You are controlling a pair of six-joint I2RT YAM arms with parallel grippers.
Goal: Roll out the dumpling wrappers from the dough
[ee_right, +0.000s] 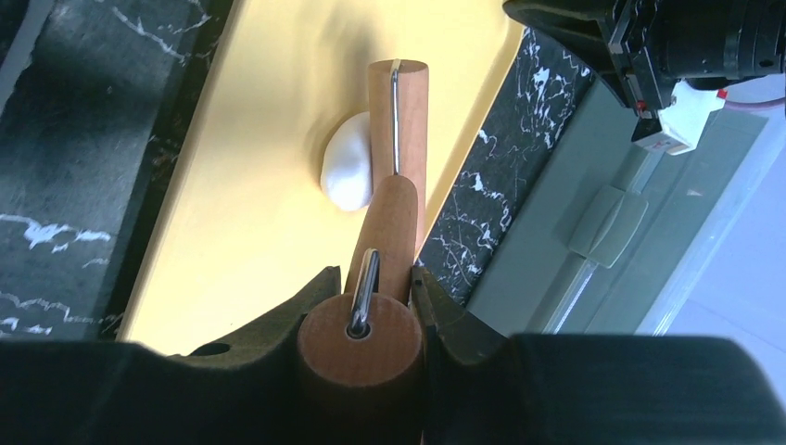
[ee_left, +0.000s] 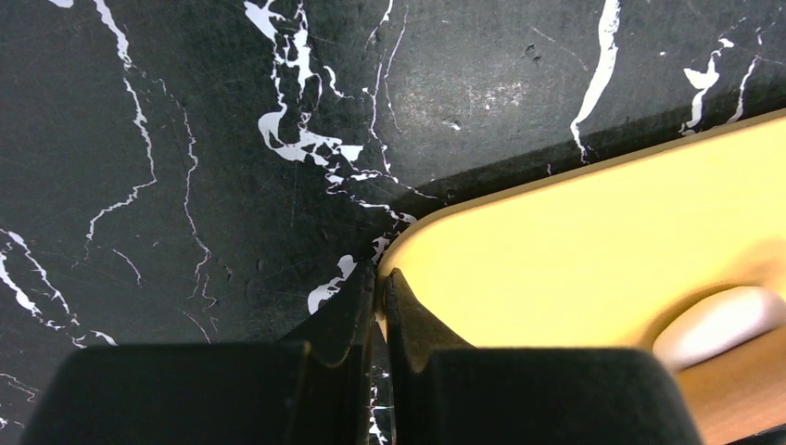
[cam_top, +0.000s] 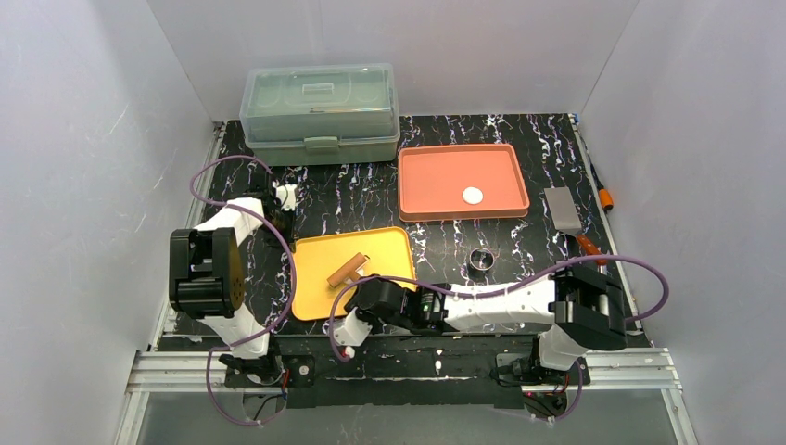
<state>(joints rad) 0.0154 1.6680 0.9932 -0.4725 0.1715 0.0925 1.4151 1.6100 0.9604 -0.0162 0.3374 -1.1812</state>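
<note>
Right hand [ee_right: 371, 278]: clamped on the near end of the wooden roller [ee_right: 394, 185], with one dark finger pressed against each side of it.
Wooden roller: reaching straight out ahead of the right hand, with a metal wire along its top and its far end low over the yellow tray [ee_right: 269, 185].
Dough [ee_right: 345, 167]: small rounded white lump just ahead of the right hand, lying on the yellow tray and touching the side of the roller near its far end.
Left hand [ee_left: 380, 278]: fingers drawn together, tips down at a rounded corner of the yellow tray and touching its rim; cannot tell whether the rim is nipped between them.
Yellow tray: beneath the right hand and beside the left hand's tips, flat on the table [cam_top: 371, 199].
Table: black with white veins, under both hands.
Metal ring [cam_top: 480, 260]: small and round, on the table beyond the right arm, apart from the yellow tray.
Orange tray [cam_top: 436, 176]: farther out from the right hand, past the metal ring.
Dumpling wrapper [cam_top: 474, 196]: single neat white disc, well apart from both hands, lying flat in the orange tray.
Scraper [cam_top: 564, 211]: flat metal blade with an orange handle, on the table off to the right of the orange tray.
Clear box [cam_top: 320, 111]: lidded, at the far edge of the table, beyond the left hand.
</note>
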